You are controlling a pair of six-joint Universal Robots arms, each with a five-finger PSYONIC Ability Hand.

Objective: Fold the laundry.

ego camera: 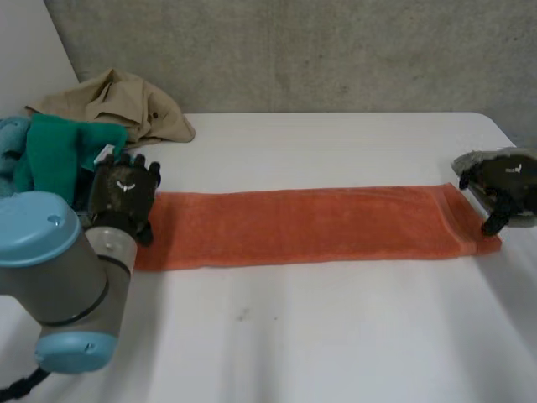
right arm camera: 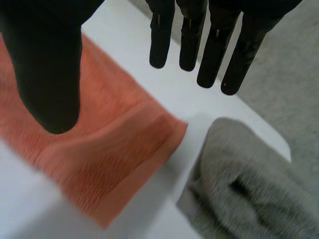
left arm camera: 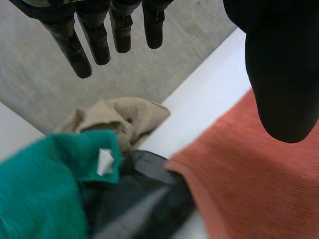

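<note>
Orange towel point(ego camera: 302, 225) is lying flat, left hand point(ego camera: 124, 195) and right hand point(ego camera: 503, 186) hovering released over its ends; right fingers point(right arm camera: 215, 50) are risking snagging grey cloth point(right arm camera: 249, 184) beside them.

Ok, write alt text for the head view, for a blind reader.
A long orange terry towel lies flat across a white table, the robot's open black left hand at one end, its open right hand at the other. A crumpled beige garment and green cloth sit beside the left hand; a grey cloth beside the right.
</note>
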